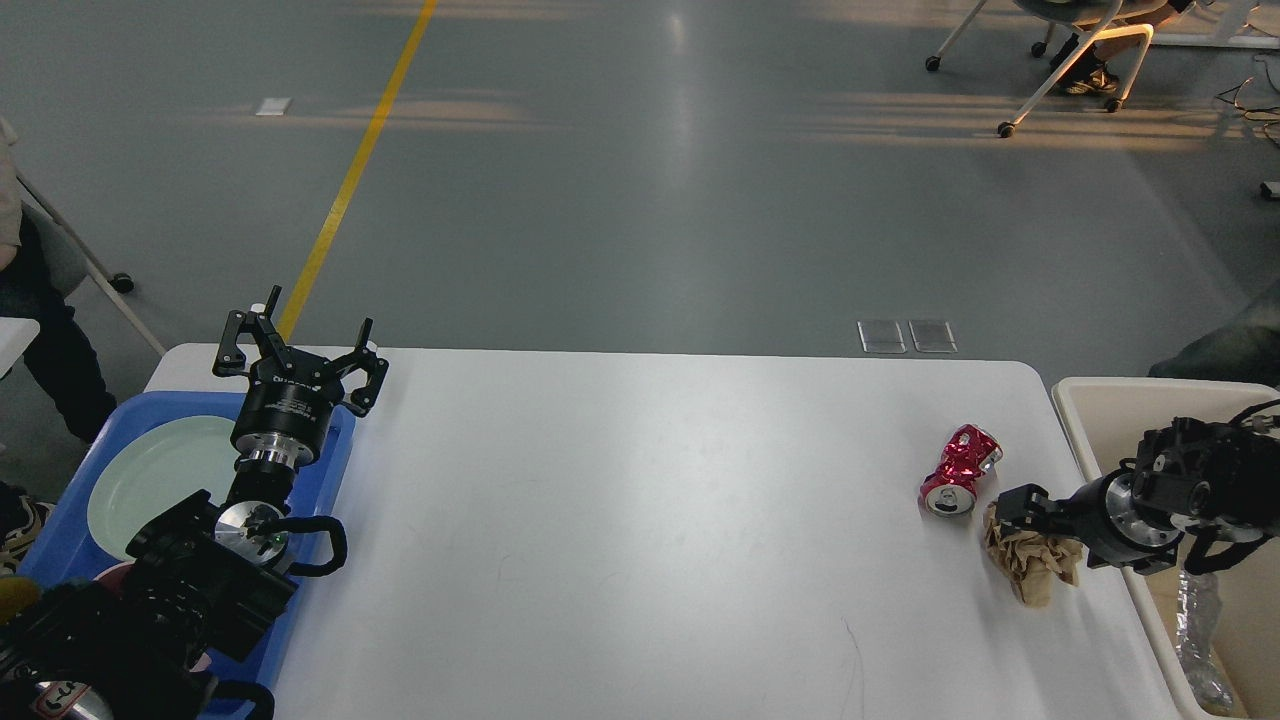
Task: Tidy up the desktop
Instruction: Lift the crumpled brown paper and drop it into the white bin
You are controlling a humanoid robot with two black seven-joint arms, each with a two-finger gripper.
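The white desktop (650, 520) fills the middle of the head view. A crushed red can (960, 468) lies on its side near the right edge. A crumpled brown paper (1030, 565) lies just in front of the can. My right gripper (1010, 515) comes in from the right and sits right at the top of the paper; whether its fingers hold the paper does not show. My left gripper (300, 345) is open and empty, raised over the far edge of the blue tray (335, 470) at the left.
The blue tray holds a pale green plate (160, 480). A beige bin (1110, 410) stands off the desktop's right edge, with clear crumpled plastic (1200, 640) inside. Chairs and a person's legs stand on the grey floor at the far right and left.
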